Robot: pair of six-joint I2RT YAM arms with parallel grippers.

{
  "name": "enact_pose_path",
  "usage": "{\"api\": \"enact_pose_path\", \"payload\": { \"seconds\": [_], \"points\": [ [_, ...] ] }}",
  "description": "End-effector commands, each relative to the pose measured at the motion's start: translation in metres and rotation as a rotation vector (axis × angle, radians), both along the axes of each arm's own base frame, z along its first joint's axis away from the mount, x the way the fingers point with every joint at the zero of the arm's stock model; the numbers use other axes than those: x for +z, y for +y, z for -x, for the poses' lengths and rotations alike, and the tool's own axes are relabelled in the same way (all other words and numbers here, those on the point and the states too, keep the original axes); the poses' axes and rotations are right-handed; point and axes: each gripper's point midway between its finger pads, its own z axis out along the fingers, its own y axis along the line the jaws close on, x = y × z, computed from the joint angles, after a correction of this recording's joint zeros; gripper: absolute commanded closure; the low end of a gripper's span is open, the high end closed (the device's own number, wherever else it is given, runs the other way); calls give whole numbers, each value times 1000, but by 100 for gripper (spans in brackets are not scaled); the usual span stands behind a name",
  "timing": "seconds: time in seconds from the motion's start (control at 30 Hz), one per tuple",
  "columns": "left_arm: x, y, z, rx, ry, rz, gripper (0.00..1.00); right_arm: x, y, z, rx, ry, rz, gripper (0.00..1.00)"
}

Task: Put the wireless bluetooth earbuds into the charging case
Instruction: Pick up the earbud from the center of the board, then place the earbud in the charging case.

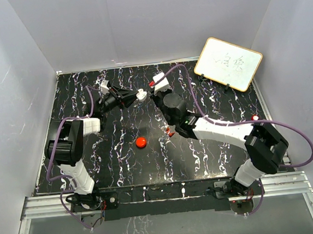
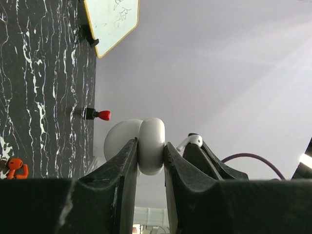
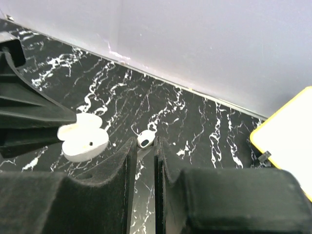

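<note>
The charging case [image 2: 151, 144] is a small white rounded case with its lid [image 2: 119, 139] swung open. It is held above the table at the back middle, and my left gripper [image 2: 151, 148] is shut on it. The case [image 3: 83, 139] also shows at the left of the right wrist view, seen from its open side. One white wireless earbud [image 3: 145, 140] sits pinched at the tips of my right gripper [image 3: 145, 145], head outward. This earbud [image 2: 194, 141] hangs just beside the case without touching it. In the top view both grippers meet, left gripper [image 1: 135, 97] and right gripper [image 1: 155, 88].
A red round puck [image 1: 141, 142] lies on the black marbled table [image 1: 122, 164] in front of the arms, with a small red piece [image 1: 170, 132] near the right forearm. A yellow-framed whiteboard [image 1: 228, 63] stands at the back right. White walls enclose three sides.
</note>
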Motion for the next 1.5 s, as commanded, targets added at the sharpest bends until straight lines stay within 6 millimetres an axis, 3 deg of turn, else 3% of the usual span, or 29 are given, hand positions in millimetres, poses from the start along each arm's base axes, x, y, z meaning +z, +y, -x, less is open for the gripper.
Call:
{"api": "enact_pose_path", "payload": {
  "seconds": [0.0, 0.63, 0.97, 1.03, 1.07, 1.17, 1.47],
  "points": [
    [19, -10, -5, -6, -21, 40, 100, 58, 5, 4, 61, -218, -133, 100],
    [25, -17, -6, 3, 4, 64, 100, 60, 9, 33, 223, -487, -187, 100],
    [30, -21, -6, -6, 3, 69, 100, 46, 17, 34, 252, -634, -111, 100],
    [32, -22, -6, -8, 2, 69, 100, 51, 15, 36, 247, -661, -117, 100],
    [32, -22, -6, -9, 0, 67, 100, 41, 19, 33, 252, -651, -98, 100],
    [32, -24, -6, -8, 3, 62, 100, 36, 22, 30, 256, -647, -90, 100],
    [30, -30, -4, -18, 11, 56, 100, 34, 19, 26, 242, -679, -83, 100]
  ]
}}
